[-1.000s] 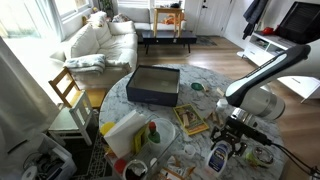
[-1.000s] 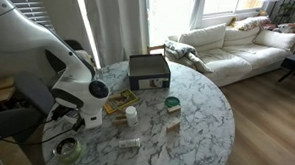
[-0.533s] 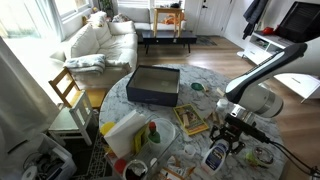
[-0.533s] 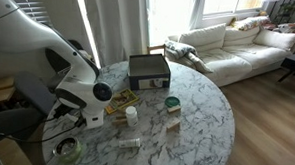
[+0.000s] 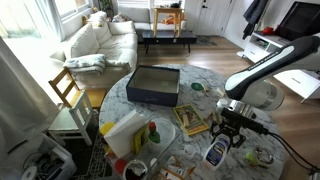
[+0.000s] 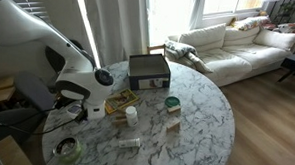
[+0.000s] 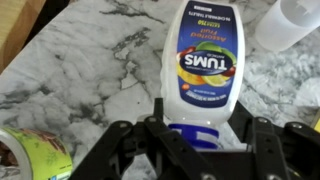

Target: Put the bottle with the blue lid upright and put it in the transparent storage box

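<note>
The bottle with the blue lid [image 7: 205, 60] is white with a colourful label and lies on the marble table [image 7: 90, 70]. Its blue cap points toward the wrist camera. My gripper [image 7: 203, 128] is shut on it at the cap end, one finger on each side. In an exterior view the gripper [image 5: 223, 140] reaches down over the bottle [image 5: 217, 154] near the table's front edge. The transparent storage box [image 5: 124, 131] sits at the opposite side of the table, whitish and tilted. In an exterior view the arm [image 6: 72, 81] hides most of the gripper, but the bottle shows beside it.
A dark rectangular box [image 5: 153, 85] stands at the back of the round table. Books [image 5: 190, 121], a small white bottle [image 6: 132, 115], a green-lidded jar [image 6: 172, 103] and a clear lying item [image 6: 129, 142] are scattered about. A green can [image 7: 25, 160] lies close to the gripper.
The jaws have closed in on the bottle's cap end. The arm's elbow has risen a little; the bottle stays about where it was.
</note>
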